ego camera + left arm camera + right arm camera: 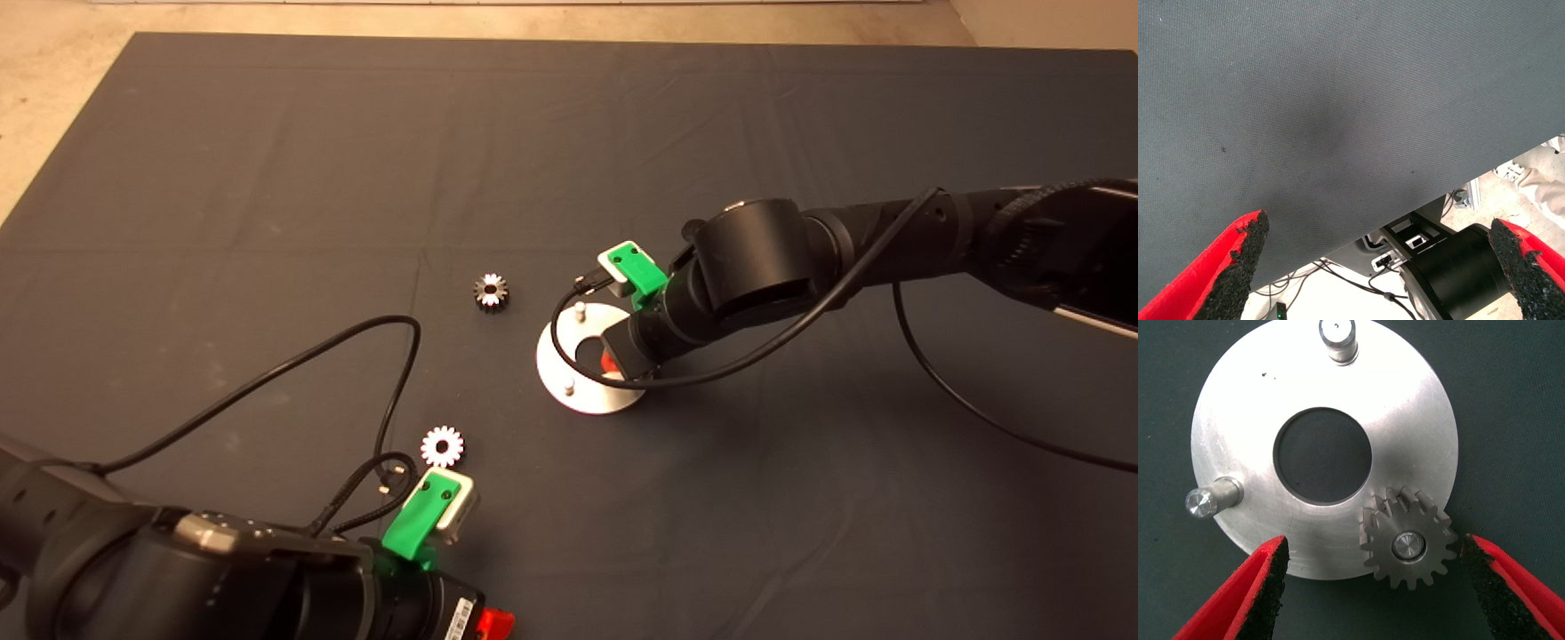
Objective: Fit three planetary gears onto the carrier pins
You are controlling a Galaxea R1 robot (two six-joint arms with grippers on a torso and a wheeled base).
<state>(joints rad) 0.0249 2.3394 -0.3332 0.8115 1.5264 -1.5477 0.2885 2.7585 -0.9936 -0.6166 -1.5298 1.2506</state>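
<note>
**One gear seated, two loose on mat**

One gear point(1407, 545) is seated on a pin point(1409, 545) at the disc point(1265, 433) rim; two pins point(1338, 337) point(1208, 500) are bare. The right gripper point(1371, 587) is held over the disc, fingers wide apart and empty, the seated gear between them but untouched. Two gears point(491, 292) point(442, 446) lie flat on the mat point(267, 133), away from the disc toward the left arm's side. The nearer is judged the one at the left gripper point(1378, 267), which is parked open and empty.
</note>
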